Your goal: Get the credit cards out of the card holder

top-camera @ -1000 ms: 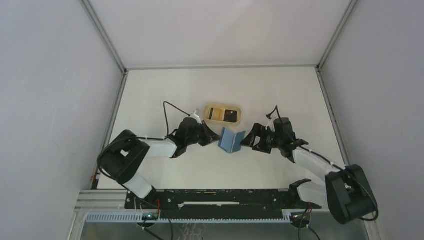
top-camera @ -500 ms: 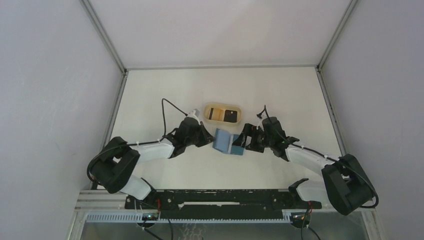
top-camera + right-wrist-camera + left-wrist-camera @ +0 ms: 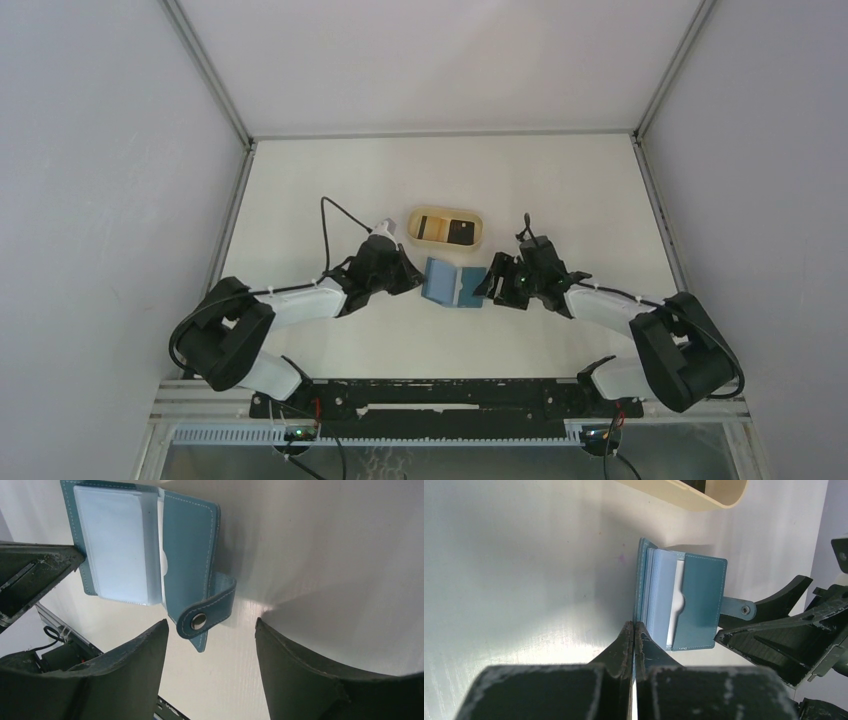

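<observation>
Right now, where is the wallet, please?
In the top view, the wallet stands open between the left claw and the right claw, in front of the tray.

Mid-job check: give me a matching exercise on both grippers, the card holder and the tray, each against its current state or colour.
Things:
1. left gripper
2. right gripper
3. card holder
4. tray

States:
A. beige, beyond the holder
B. fingers apart, by the snap tab
C. teal, folded open
D. fingers shut on a cover edge

Pairs: 1-D, 2-B, 3-C, 4-A
</observation>
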Tool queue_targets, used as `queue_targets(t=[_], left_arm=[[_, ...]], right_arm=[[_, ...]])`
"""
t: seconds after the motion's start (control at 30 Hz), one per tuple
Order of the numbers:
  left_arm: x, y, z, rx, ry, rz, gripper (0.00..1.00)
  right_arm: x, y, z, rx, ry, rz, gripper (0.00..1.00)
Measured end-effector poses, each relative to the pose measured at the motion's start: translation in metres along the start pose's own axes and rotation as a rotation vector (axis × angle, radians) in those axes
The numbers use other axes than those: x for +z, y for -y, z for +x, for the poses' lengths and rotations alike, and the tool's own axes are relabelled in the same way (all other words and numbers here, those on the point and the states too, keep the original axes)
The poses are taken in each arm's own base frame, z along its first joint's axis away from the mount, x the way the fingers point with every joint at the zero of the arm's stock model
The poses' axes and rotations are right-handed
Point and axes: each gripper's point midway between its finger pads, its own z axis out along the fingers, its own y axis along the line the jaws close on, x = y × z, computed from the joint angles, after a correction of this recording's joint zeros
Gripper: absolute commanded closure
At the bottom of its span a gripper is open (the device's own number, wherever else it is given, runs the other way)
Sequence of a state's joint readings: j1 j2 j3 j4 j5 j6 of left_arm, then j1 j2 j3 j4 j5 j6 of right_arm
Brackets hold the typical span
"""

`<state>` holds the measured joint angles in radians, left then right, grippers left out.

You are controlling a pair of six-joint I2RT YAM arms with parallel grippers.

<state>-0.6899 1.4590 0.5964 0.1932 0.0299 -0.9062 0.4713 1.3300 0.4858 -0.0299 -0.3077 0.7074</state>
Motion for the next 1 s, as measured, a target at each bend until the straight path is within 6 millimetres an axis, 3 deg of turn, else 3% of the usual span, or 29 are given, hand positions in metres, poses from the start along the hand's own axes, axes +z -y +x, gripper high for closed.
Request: queue_targets(t=[0.17,0.3,0.43,0.5,0.53,0.63,0.8,1.0], left_arm=[[0.0,0.0,0.0,0.0,0.0,-0.001,1.0],[0.0,0.0,0.0,0.0,-0.001,-0.001,1.0],[0.0,0.0,0.0,-0.002,0.0,0.001,1.0],[-0.001,0.001,-0.001,-0.002,0.003,0.004,1.0],[-0.001,0.003,-0.002,-0.003,0.007,0.009,1.0],[-0.001,0.007,-0.005,-0.011,0.015,0.028,1.0],[-0.001,0.018,-0.007,-0.019,0.02,0.076,0.73],[0.002,0.025,-0.002,-0.041,-0.005,0.115,0.73]], right_arm=[[0.008,-0.004,-0.006,-0.001,0.01,-0.007,0.34],[0.017,-0.007,-0.01,0.001,0.018,-0.016,0.6],[0.025,-0.004,-0.008,0.019,0.008,-0.009,0.78],[0.027,-0.003,-0.009,0.023,0.008,-0.011,0.96],[0.028,-0.003,-0.009,0.023,0.009,-0.011,1.0],[0.03,-0.003,-0.008,0.03,0.002,-0.015,1.0],[0.032,-0.005,-0.009,0.028,0.0,-0.031,1.0],[0.035,-0.009,-0.006,0.025,-0.016,-0.057,1.0]])
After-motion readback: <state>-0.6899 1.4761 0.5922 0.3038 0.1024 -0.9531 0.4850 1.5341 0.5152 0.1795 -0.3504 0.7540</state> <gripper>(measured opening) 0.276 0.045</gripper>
